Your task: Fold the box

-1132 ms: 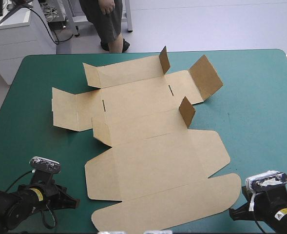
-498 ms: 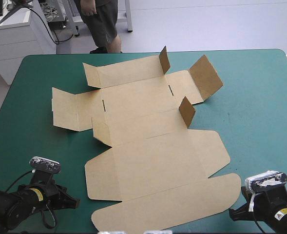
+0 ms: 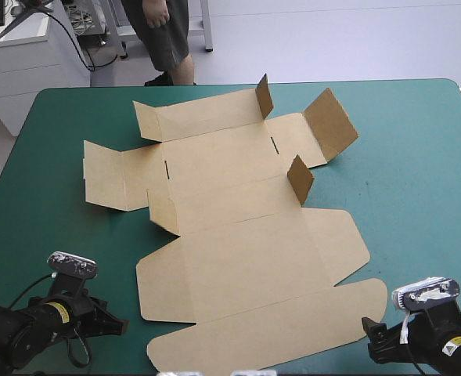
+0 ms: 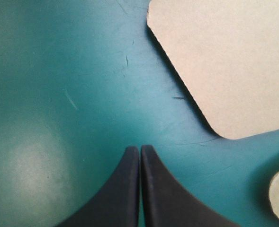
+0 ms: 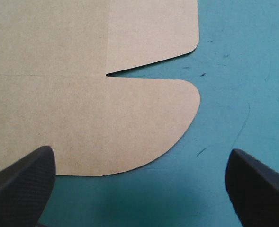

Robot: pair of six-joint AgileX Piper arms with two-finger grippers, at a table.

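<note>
**A:** Two pincers, both low at the near side of the tabletop. Any change from just before?

**B:** Only on the right. Now sits a touch closer to the box than a moment earlier, that right pincer. Spread wide, holding nothing; rounded lid flap just ahead, its edge between the fingers.

**A:** And the left pincer?

**B:** Same spot as before. Pressed shut to a single point, empty, over bare teal-green cover. Nearest rounded corner of the board ahead and off to one side.

**A:** The box itself?

**B:** Unmoved. Lies spread open ahead of both pincers, mostly flat, with only a few end flaps standing on the far part.

**A:** Meaning for the task?

**B:** Probably the opening approach. Seems to be setting off for the far right side of the box. No wall raised or tucked yet, so nearly all the folding still to come.
</note>
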